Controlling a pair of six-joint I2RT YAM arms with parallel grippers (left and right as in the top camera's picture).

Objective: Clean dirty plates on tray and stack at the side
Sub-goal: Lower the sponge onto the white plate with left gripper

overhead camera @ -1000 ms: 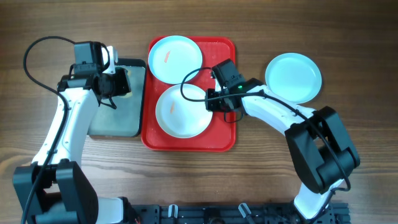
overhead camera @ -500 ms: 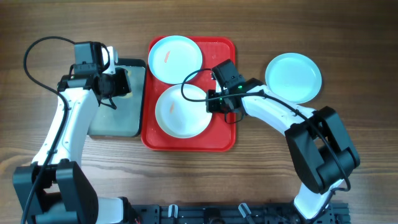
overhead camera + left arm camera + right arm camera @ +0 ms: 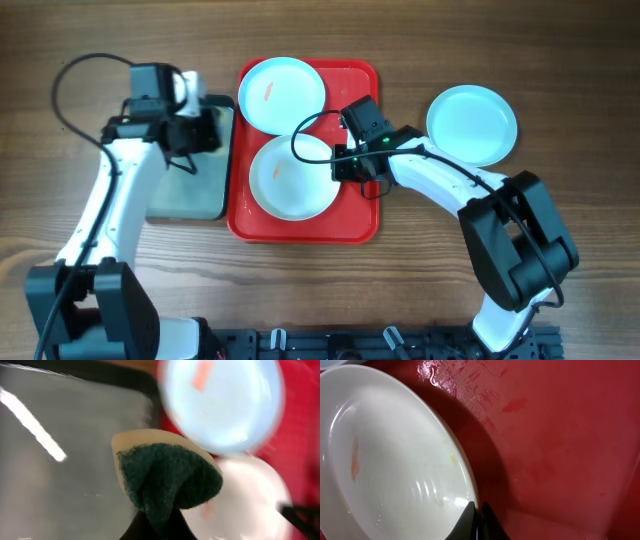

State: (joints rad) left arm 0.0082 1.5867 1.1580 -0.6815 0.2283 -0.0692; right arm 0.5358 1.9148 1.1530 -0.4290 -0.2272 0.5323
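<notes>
On the red tray (image 3: 355, 215) lie two plates: a pale turquoise plate (image 3: 282, 95) with a reddish smear at the far end, and a white plate (image 3: 293, 178), also smeared, nearer me. My right gripper (image 3: 343, 166) is shut on the white plate's (image 3: 395, 460) right rim, the rim pinched between the fingertips of that gripper (image 3: 477, 507). My left gripper (image 3: 205, 132) is shut on a green-and-yellow sponge (image 3: 167, 477) above the metal pan's right edge. A third turquoise plate (image 3: 472, 123) rests on the table to the right of the tray.
The black-rimmed metal pan (image 3: 185, 190) sits against the tray's left side. Wet streaks show on the tray floor (image 3: 560, 435). In the left wrist view the turquoise plate (image 3: 220, 405) and the white plate (image 3: 250, 495) lie just beyond the sponge.
My left gripper has carried the sponge to the right, towards the tray. The right arm has hardly moved, and its jaws have just closed on the white plate's rim.
</notes>
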